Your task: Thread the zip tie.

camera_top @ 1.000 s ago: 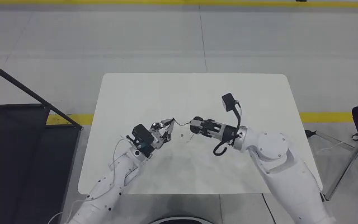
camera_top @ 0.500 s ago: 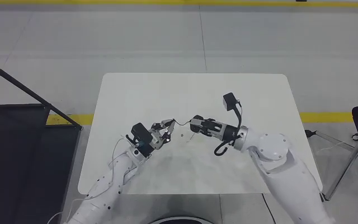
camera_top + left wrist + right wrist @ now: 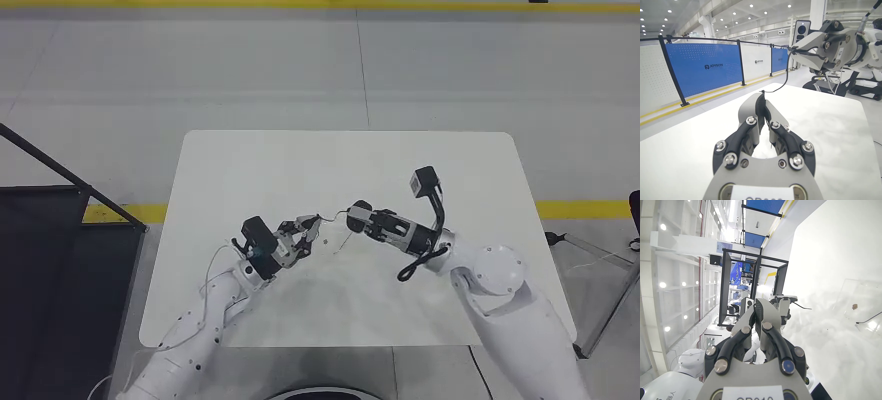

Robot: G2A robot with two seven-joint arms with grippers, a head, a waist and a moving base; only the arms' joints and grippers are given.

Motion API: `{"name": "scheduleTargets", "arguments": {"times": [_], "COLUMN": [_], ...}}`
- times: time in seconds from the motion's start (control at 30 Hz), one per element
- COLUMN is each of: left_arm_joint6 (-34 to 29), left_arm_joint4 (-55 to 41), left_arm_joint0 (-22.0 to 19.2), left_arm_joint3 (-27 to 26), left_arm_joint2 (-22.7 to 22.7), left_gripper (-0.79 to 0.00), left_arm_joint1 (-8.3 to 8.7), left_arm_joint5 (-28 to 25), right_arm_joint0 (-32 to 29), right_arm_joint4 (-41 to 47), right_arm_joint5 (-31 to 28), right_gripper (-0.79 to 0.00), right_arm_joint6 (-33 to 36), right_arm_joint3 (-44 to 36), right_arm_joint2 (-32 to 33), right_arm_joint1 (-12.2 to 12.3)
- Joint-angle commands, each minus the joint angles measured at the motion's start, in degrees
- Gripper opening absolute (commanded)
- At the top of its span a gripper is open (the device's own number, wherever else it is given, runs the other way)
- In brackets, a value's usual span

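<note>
A dark logo with a one-word name stands on the blue fence panel (image 3: 713,66) beyond the table (image 3: 829,123), a dark one on the white panel (image 3: 759,62) beside it, and the left hand (image 3: 762,98) and right hand (image 3: 755,306) each carry a white label (image 3: 761,192) whose dark characters are cut off.

Thin black plastic zip tie (image 3: 787,72), smooth matt white table (image 3: 450,180), faintly smudged

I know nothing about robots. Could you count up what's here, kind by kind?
zip tie: 1 (black, held by both grippers)
grippers: 2 (left gripper, right gripper)
table: 1 (white)
Total: 4
</note>
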Motion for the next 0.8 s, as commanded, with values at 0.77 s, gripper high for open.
{"name": "scheduleTargets", "arguments": {"times": [0.77], "left_arm_joint6": [-0.4], "left_arm_joint4": [-6.1], "left_arm_joint0": [-0.9], "left_arm_joint3": [1.3], "left_arm_joint2": [-0.9], "left_gripper": [-0.785], "left_arm_joint1": [-0.20], "left_arm_joint5": [-6.4], "right_arm_joint0": [0.3], "right_arm_joint4": [-6.3], "right_arm_joint5": [3.1], "right_gripper": [-0.785], "right_arm_joint6": [-4.4], "right_arm_joint3": [-1.2], "right_arm_joint2": [-1.5], "right_arm_joint1": [-0.5]}}
